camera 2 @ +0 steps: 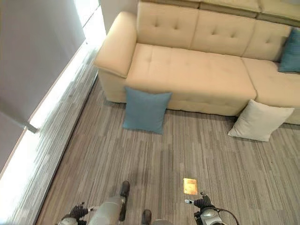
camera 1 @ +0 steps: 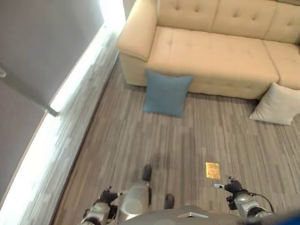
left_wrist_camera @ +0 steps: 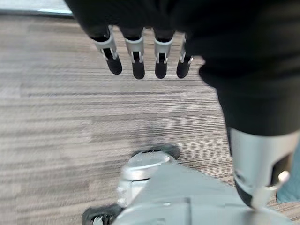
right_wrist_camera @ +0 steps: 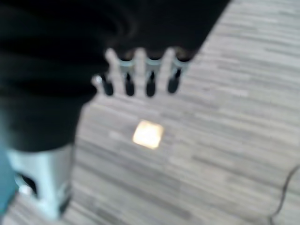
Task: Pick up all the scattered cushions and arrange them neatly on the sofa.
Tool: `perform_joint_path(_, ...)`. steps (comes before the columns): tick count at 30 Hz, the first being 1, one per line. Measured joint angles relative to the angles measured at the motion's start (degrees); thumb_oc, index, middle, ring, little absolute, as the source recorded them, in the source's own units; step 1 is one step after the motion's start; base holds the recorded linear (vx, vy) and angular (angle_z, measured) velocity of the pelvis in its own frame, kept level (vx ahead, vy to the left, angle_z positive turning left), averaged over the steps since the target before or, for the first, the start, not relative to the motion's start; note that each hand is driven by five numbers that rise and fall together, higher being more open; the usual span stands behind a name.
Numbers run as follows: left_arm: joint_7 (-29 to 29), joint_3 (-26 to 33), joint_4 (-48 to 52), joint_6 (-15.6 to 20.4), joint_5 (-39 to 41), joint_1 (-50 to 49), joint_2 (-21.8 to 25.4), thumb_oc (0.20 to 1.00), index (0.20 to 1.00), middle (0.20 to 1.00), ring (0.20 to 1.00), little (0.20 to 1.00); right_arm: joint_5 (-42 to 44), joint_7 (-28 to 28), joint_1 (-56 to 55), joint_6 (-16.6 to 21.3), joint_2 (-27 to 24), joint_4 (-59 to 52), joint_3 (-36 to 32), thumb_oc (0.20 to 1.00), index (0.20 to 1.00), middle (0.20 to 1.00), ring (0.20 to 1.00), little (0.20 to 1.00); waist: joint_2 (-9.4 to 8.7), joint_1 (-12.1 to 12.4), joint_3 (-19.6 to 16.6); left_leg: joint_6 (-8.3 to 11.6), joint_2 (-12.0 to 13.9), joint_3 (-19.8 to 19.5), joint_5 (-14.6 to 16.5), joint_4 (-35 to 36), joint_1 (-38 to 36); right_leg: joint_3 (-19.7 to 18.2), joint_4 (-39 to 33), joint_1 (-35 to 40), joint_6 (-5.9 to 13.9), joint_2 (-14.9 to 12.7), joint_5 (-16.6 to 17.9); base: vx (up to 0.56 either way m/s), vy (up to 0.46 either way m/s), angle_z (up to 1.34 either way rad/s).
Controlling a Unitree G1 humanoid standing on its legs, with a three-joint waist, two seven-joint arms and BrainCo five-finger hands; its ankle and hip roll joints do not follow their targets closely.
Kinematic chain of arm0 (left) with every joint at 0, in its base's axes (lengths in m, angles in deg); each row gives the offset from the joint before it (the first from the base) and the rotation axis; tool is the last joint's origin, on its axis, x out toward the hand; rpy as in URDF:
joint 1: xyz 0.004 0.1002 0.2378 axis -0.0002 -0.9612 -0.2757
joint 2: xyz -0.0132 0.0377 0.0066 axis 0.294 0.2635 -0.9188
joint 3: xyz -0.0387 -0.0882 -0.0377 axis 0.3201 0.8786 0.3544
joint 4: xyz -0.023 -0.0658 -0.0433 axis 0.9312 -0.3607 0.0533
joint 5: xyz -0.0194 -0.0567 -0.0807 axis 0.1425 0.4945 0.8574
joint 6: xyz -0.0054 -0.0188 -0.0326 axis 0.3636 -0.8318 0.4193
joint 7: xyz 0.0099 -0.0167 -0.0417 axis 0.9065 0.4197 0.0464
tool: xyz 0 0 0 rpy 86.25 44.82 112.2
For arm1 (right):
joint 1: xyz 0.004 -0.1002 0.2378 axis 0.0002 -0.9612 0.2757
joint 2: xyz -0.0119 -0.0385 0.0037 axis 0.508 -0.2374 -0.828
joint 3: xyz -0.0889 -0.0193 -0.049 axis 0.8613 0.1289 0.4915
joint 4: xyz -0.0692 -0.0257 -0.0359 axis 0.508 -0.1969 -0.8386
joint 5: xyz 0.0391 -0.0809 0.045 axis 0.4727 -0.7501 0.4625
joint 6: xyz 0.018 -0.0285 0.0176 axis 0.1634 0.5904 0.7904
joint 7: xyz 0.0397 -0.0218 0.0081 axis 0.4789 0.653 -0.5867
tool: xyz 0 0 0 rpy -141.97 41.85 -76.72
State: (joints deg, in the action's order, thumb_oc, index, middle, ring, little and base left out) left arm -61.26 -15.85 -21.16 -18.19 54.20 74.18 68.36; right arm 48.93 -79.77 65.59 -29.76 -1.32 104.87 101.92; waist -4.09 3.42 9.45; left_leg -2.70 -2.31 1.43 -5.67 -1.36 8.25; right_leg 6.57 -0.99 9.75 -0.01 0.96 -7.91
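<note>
Head views: a blue cushion (camera 2: 145, 111) leans on the front of the beige sofa (camera 2: 197, 70) at 12 o'clock, a cream cushion (camera 2: 259, 120) leans at 2 o'clock, and a second blue cushion (camera 2: 291, 52) sits on the seat at far right. Left wrist view: the left hand (left_wrist_camera: 140, 56) hangs over bare floor (left_wrist_camera: 70, 117), fingers straight and empty, well apart from any cushion. Right wrist view: the right hand (right_wrist_camera: 140, 75), fingers likewise straight and empty, hangs above a yellow floor patch (right_wrist_camera: 148, 134).

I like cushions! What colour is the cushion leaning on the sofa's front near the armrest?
Blue. The cushion shows best in the right eye view.
</note>
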Motion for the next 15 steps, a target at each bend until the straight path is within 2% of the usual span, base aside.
perform_joint_path(1, 0.01, -0.11, 0.0, 0.03, 0.0, 0.37, 0.33, 1.0, 1.0, 1.0, 1.0, 1.0, -0.02, 0.21, -0.23, -0.07, 0.42, -0.12, -0.07, 1.0, 1.0, 1.0, 1.0, 1.0, 0.17, -0.08, -0.28, -0.89, 0.09, 0.07, 0.11, 1.24, -1.56, 0.24, 5.69, -2.04, 1.71, -0.56, -1.75, 0.16, 0.177, -0.13)
perform_joint_path(2, 0.01, -0.11, 0.85, 0.28, -0.01, 1.18, 1.01, 1.0, 1.0, 1.0, 1.0, 1.0, -0.05, 0.23, -0.44, -0.05, 0.89, -0.61, 0.04, 1.0, 1.0, 1.0, 1.0, 1.0, -0.19, -0.36, -0.7, -1.41, -0.43, 0.05, 1.66, 1.33, -2.35, 0.43, 12.27, -4.87, 2.84, -1.42, -2.92, 0.22, 0.228, -0.14)
perform_joint_path(4, -0.02, -0.33, 0.23, -0.18, -0.01, 2.5, 1.67, 1.0, 1.0, 1.0, 1.0, 1.0, -0.27, 0.26, 0.02, -0.39, 0.88, -1.33, -0.28, 1.0, 1.0, 1.0, 1.0, 1.0, -0.44, -0.85, -0.64, -2.5, -1.44, -0.39, 2.75, 1.88, -4.95, 0.53, 31.62, -12.93, 5.02, -4.15, -5.24, 0.17, 0.141, 0.06)
perform_joint_path(5, -0.02, -0.65, 0.24, -0.22, -0.01, 2.88, 2.17, 1.0, 1.0, 1.0, 1.0, 1.0, -0.45, 0.22, -0.41, -0.31, 0.85, -2.2, -0.17, 1.0, 1.0, 1.0, 1.0, 1.0, -0.83, -1.52, -1.06, -3.08, -2.44, -0.47, 3.57, 2.1, -6.35, 0.42, 39.33, -16.6, 5.47, -5.88, -5.5, 0.21, 0.098, 0.23)
perform_joint_path(6, 0.01, -0.68, 0.69, -0.12, -0.02, 3.13, 2.68, 1.0, 1.0, 1.0, 1.0, 1.0, -0.47, 0.25, -0.62, -0.34, 0.89, -2.67, -0.15, 1.0, 1.0, 1.0, 1.0, 1.0, -1.05, -1.24, -1.19, -3.85, -3.43, -0.4, 4.61, 2.14, -7.51, 0.41, 43.72, -19.68, 5.68, -7.74, -5.36, 0.26, 0.063, 0.16)
perform_joint_path(7, 0.04, -0.71, 0.85, 0.03, -0.01, 3.44, 2.73, 1.0, 1.0, 1.0, 1.0, 1.0, -0.47, 0.26, -0.56, -0.34, 0.9, -3.0, -0.13, 1.0, 1.0, 1.0, 1.0, 1.0, -1.46, -0.99, -1.42, -4.13, -3.89, -0.36, 5.45, 2.31, -8.47, 0.6, 45.23, -21.9, 5.61, -8.63, -5.39, 0.27, 0.028, -0.01)
perform_joint_path(8, 0.06, -0.69, 1.12, -0.03, 0.0, 4.26, 2.87, 1.0, 1.0, 1.0, 1.0, 1.0, -0.46, 0.26, -0.37, -0.33, 0.88, -3.28, -0.13, 1.0, 1.0, 1.0, 1.0, 1.0, -1.0, -1.2, -1.3, -3.77, -3.92, -1.16, 6.59, 2.9, -10.09, 0.72, 42.75, -23.6, 5.23, -8.35, -5.55, 0.19, 0.008, 0.11)
perform_joint_path(9, 0.03, -0.6, 1.1, -0.03, -0.01, 4.12, 2.93, 1.0, 1.0, 1.0, 1.0, 1.0, -0.46, 0.25, -0.17, -0.34, 0.92, -3.85, 0.07, 1.0, 1.0, 1.0, 1.0, 1.0, -0.67, -1.4, -1.23, -3.93, -3.65, -1.46, 6.61, 3.21, -11.61, 0.78, 36.48, -24.71, 4.85, -7.87, -5.14, 0.26, -0.02, 0.28)
perform_joint_path(10, 0.03, -0.61, 1.14, 0.0, -0.01, 4.21, 2.97, 1.0, 1.0, 1.0, 1.0, 1.0, -0.46, 0.27, -0.3, -0.35, 0.91, -4.23, 0.13, 1.0, 1.0, 1.0, 1.0, 1.0, -0.9, -2.11, -1.33, -3.84, -3.69, -1.84, 7.16, 3.35, -12.3, 0.88, 33.89, -26.19, 5.03, -7.74, -4.49, 0.26, -0.028, 0.36)
perform_joint_path(12, 0.05, -0.59, 0.94, -0.16, 0.0, 3.6, 2.59, 1.0, 1.0, 1.0, 1.0, 1.0, -0.47, 0.24, -0.36, -0.35, 0.8, -5.36, 0.08, 1.0, 1.0, 1.0, 1.0, 1.0, -1.0, -2.55, -1.3, -2.43, -3.62, -2.16, 9.18, 3.28, -14.04, 2.83, 27.96, -28.87, 3.44, -6.43, -1.81, 0.27, -0.043, 0.02)
perform_joint_path(13, 0.0, -0.53, 0.36, -0.47, -0.01, 3.23, 2.35, 1.0, 1.0, 1.0, 1.0, 1.0, -0.47, 0.18, 0.39, -0.32, 0.87, -5.47, 0.1, 1.0, 1.0, 1.0, 1.0, 1.0, -0.79, -2.61, -1.33, -2.72, -3.41, -1.72, 10.03, 3.07, -14.9, 2.91, 22.27, -29.34, 3.25, -5.15, 0.27, 0.28, -0.082, -0.03)
perform_joint_path(15, 0.02, -0.53, 0.48, -0.45, -0.03, 3.03, 1.89, 1.0, 1.0, 1.0, 1.0, 1.0, -0.46, 0.2, -0.34, -0.37, 0.72, -5.76, -0.05, 1.0, 1.0, 1.0, 1.0, 1.0, -0.89, -4.02, -1.39, -1.08, -3.61, -3.29, 12.35, 3.11, -16.85, 3.18, 16.46, -30.88, 3.57, -3.88, 4.14, 0.24, -0.077, 0.32)
